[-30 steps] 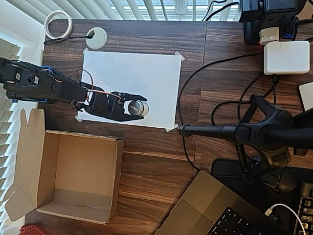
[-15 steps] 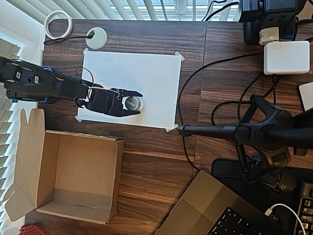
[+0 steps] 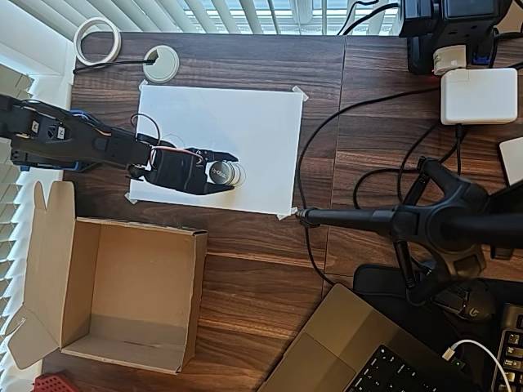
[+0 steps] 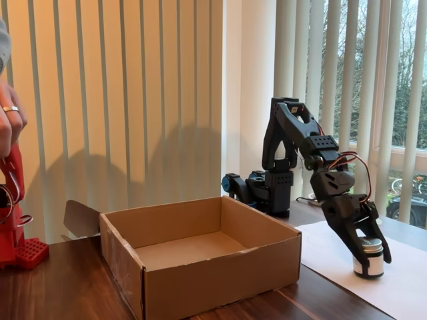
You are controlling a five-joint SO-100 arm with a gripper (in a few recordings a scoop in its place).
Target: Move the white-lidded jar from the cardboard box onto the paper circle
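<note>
1. Presently, the white-lidded jar (image 3: 226, 173) (image 4: 369, 257) stands upright on the white paper sheet (image 3: 245, 131), out of the cardboard box (image 3: 122, 294) (image 4: 200, 253).
2. Pincer (image 3: 222, 172) (image 4: 371, 248): black, pinching the jar, one finger on each side of it.
3. Box: open, on the dark wooden surface (image 3: 261, 269), apart from the sheet.

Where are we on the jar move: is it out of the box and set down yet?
Done: the white-lidded jar is out of the cardboard box, whose floor is bare. In hand: the gripper has its jaws around the jar, which stands on the white paper sheet. Left: confirming it sits on the paper circle, whose outline shows faintly, then opening and backing off.
</note>
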